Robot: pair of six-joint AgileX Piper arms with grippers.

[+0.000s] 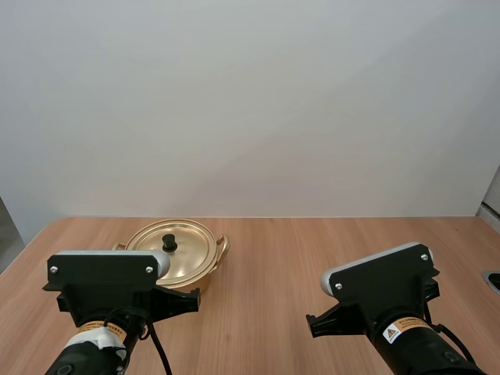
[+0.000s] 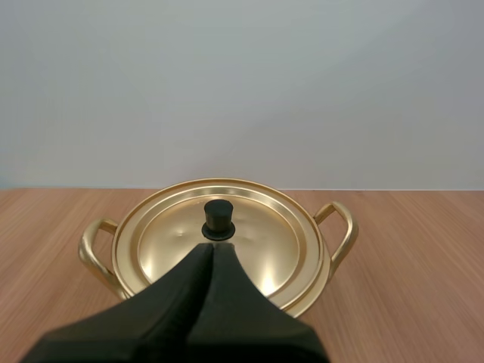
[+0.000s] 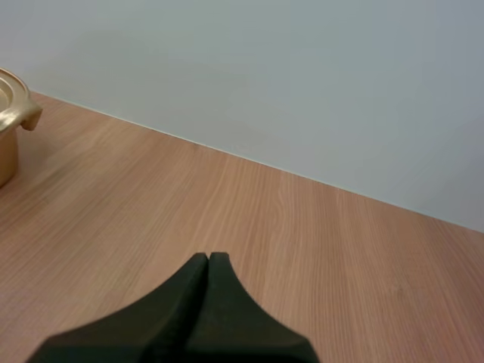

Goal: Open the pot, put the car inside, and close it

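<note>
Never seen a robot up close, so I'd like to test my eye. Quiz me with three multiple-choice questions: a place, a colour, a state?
1. Where is the pot? A) just ahead of the left hand B) on a tray C) on a shelf
2. What colour is the knob on the lid? A) gold B) black C) red
3. How is the left hand? A) open B) shut on the knob C) shut on nothing
Answers: 1 A, the pot sits right before its tips; 2 B, dark against the gold lid; 3 C, its fingers lie together.
</note>
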